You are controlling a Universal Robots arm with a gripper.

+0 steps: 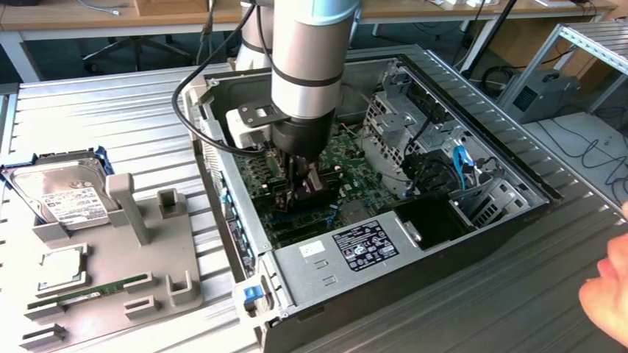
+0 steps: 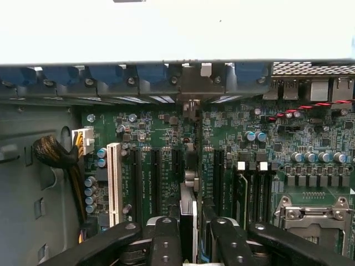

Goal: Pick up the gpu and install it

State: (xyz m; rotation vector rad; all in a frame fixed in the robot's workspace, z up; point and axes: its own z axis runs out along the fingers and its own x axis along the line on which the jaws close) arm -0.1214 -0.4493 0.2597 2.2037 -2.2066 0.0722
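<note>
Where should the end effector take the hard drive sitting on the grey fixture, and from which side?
Probably across its two blue-framed side edges, from above. The hard drive lies label up, so the broad face offers nothing to pinch. The grey fixture's upright post stands close on the exterior view's right; keep clear of it.

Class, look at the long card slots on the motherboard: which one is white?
The white slot next to the cable bundle; the other slots, including those beside the gpu in the jaws, are black.
</note>
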